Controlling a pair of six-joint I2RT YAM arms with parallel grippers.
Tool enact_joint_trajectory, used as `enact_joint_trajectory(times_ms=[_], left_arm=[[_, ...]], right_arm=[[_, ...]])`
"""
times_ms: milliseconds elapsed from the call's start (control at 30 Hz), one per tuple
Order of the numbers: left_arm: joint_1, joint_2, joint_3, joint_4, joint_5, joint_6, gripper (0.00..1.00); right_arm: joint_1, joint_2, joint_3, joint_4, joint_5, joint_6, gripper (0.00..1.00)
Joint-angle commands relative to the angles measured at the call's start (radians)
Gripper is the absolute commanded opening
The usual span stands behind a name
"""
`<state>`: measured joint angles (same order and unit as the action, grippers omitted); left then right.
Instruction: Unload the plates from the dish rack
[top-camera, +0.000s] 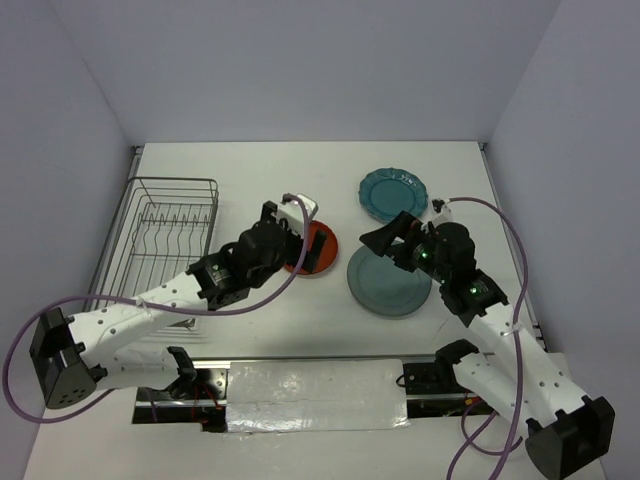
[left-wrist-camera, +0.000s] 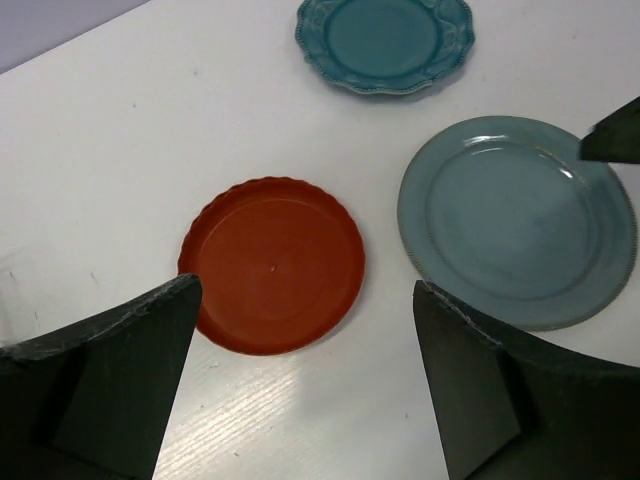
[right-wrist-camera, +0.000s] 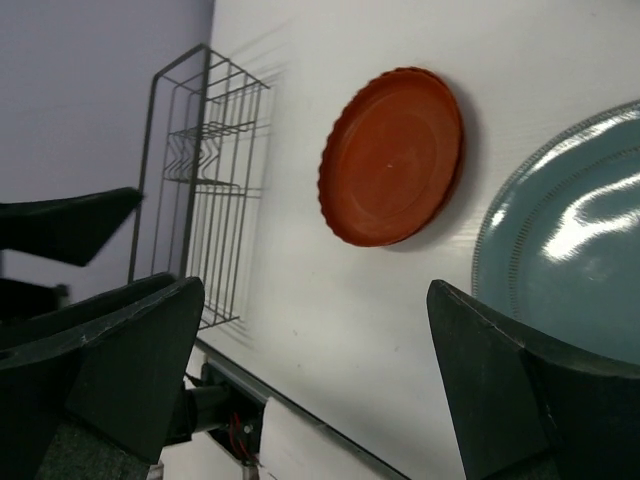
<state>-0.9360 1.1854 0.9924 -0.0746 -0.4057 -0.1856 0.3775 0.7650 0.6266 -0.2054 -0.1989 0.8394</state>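
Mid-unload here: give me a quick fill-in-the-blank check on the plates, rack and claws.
The dish rack holds ____ plates.
The left claw and right claw are both ____.
The red-orange plate lies under the ____ claw.
The scalloped teal plate lies ____ from the arm bases than the grey-teal plate.
Missing: no; open; left; farther.

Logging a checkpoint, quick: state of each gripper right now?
Left gripper: open, holding nothing.
Right gripper: open, holding nothing.
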Motion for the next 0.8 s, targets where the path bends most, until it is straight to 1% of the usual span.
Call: enact_joint_trajectory(times_ms=[0, 133, 167, 467, 600, 667, 767], left_arm=[[-0.007, -0.096, -0.099, 0.206, -0.105, 0.011, 0.99], [-0.007, -0.165, -0.19, 0.288, -0.133, 0.021, 1.0], [-0.007, -0.194, -0.233, 0.308, -0.131, 0.024, 1.0], [-0.02, -0.32, -0.304, 0.348, -0.101, 0.014, 1.0], [-0.033, -0.303, -0.288, 0.335, -0.084, 0.018, 1.0], [-0.04, -0.284, -0.27, 0.314, -0.097, 0.023, 0.99], [-0.04, -0.271, -0.273, 0.323, -0.107, 0.028, 1.0]], right_arm=[[0.05, -0.052, 0.032, 0.086, 0.007, -0.01, 1.0], [0.08, -0.05, 0.039, 0.078, 0.036, -0.01, 1.0], [0.081, -0.053, 0.035, 0.092, 0.042, -0.01, 1.0], [0.086, -0.081, 0.012, 0.127, 0.041, -0.01, 1.0], [0.087, -0.121, -0.019, 0.164, 0.021, -0.01, 1.0], [0.087, -0.13, -0.03, 0.184, 0.018, -0.01, 1.0], [0.087, -0.138, -0.03, 0.184, 0.033, -0.01, 1.0]])
